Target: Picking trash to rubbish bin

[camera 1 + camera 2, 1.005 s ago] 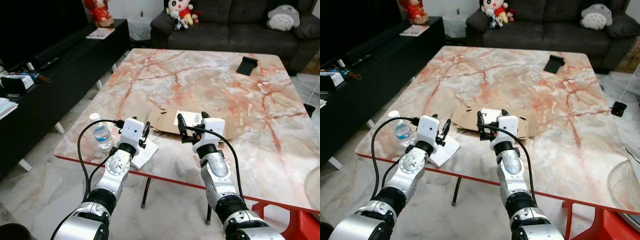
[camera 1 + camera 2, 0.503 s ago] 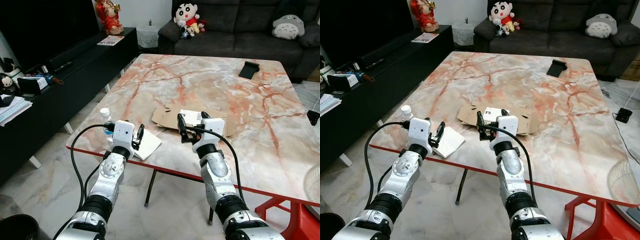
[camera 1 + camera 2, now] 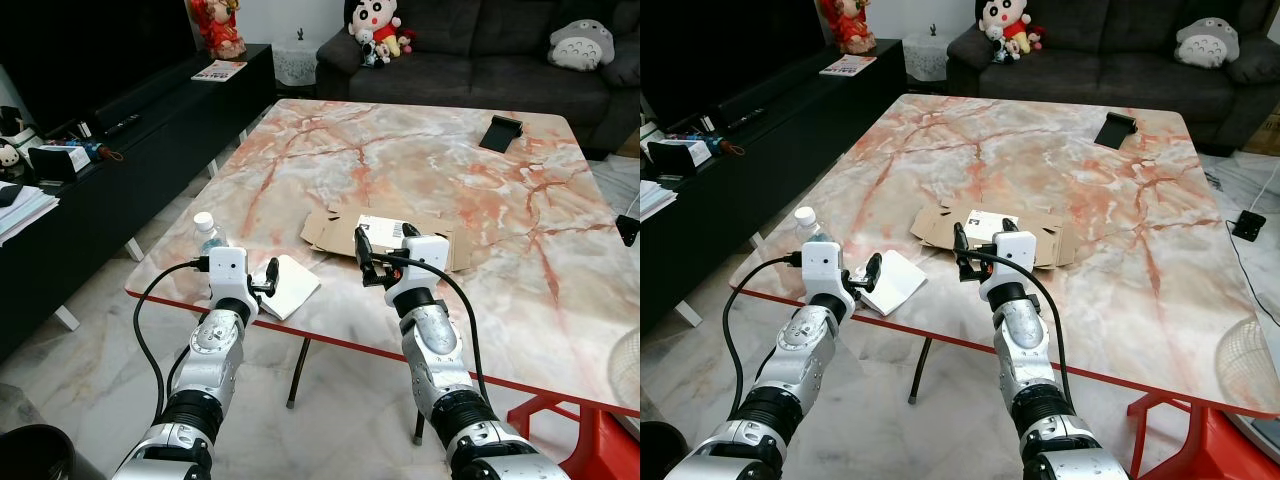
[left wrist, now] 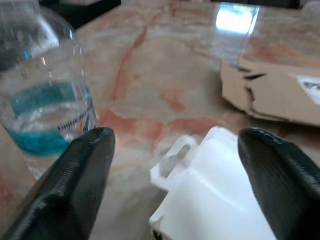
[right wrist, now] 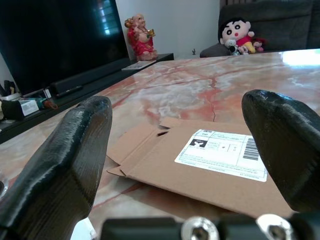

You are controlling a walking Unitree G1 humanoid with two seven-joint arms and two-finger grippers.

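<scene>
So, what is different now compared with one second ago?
The camera has backed away, so more floor shows. The left gripper has drawn back from above the white packet to the table edge, open and empty. The right gripper stays open before the flattened cardboard. Bottle, packet and cardboard lie as before.

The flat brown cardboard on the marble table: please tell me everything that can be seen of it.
The flattened brown cardboard box lies flat near the middle of the front part of the pink-veined marble table. It looks like thin corrugated card, with loose flaps and notched edges at its left end. A white shipping label with black print and a barcode is stuck on its top. The right gripper, jaws open, hovers at its near edge; it does not touch the cardboard. The white folded packet lies apart, to its left.
</scene>
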